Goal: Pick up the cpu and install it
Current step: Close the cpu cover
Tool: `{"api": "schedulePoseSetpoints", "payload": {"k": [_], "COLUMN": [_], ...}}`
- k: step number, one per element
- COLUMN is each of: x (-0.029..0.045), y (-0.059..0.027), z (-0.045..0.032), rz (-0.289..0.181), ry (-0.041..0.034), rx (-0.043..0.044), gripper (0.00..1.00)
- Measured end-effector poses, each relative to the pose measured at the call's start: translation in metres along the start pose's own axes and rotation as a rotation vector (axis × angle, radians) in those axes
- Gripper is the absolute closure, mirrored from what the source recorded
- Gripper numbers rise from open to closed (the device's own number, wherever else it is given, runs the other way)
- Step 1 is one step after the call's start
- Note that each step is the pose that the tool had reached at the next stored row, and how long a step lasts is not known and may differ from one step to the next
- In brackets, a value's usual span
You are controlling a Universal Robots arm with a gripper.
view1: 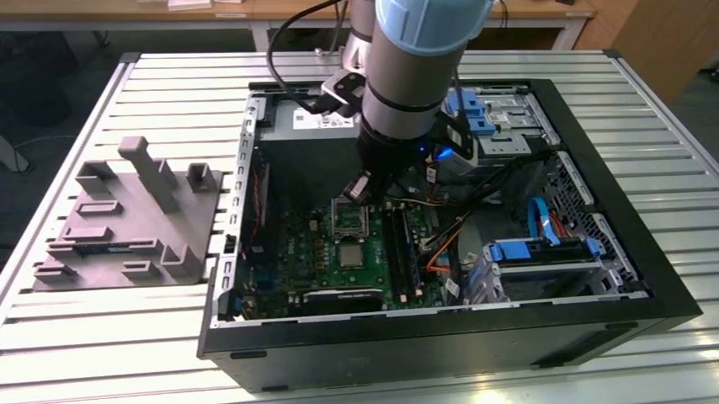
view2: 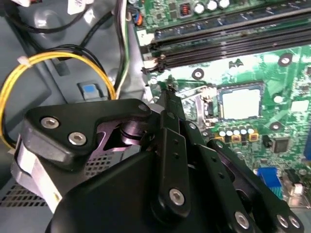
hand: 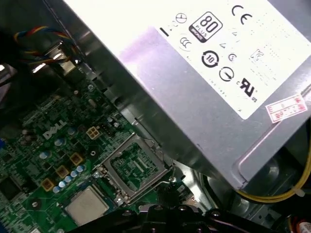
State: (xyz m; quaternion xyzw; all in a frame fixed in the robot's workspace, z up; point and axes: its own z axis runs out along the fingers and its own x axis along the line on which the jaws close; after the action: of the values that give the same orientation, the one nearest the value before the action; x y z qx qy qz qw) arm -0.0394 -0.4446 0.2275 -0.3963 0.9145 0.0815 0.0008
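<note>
The gripper (view2: 167, 94) hangs low inside the open computer case (view1: 450, 341). Its dark tip is just over the green motherboard (view2: 272, 63), at the edge of the processor socket. Seen from the side through its black linkages, it is closed and empty, and I cannot tell whether it touches anything.

The cpu (view2: 241, 103) is not in the gripper. It lies flat in the socket, a pale silvery square framed by a dark rim, near the tip but apart from it. In the first wrist view the cpu (hand: 86, 206) sits beside the hinged metal retention frame (hand: 133, 167), which is swung off it and leaves its top uncovered. In the exterior view the same frame (view1: 350, 217) stands just below the gripper (view1: 359, 192), with the cpu (view1: 352, 255) next to it on the side nearer the camera.

Past the socket run the long black memory slots (view2: 228, 34). A loop of yellow wires (view2: 29, 63) curves over the grey case floor beside the board. The large grey metal power supply (hand: 204, 82), with its white label, rises along the board's far edge.

At the exterior view's right, blue drive brackets (view1: 540, 250) sit in the case. Outside it, at the exterior view's left, 1 grey moulded tray (view1: 124, 223) rests on the slatted aluminium table (view1: 113, 337).
</note>
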Motion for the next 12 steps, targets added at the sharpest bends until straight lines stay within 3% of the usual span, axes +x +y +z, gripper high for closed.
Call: {"api": "schedulePoseSetpoints", "payload": {"k": [5, 12], "x": [-0.0025, -0.0035], "y": [-0.0037, -0.0065], "z": [0.0048, 0.0124], "rz": [0.001, -0.002], "ry": [-0.0146, -0.0436], "rx": [-0.0134, -0.0409], "gripper": [0.89, 0.89]}}
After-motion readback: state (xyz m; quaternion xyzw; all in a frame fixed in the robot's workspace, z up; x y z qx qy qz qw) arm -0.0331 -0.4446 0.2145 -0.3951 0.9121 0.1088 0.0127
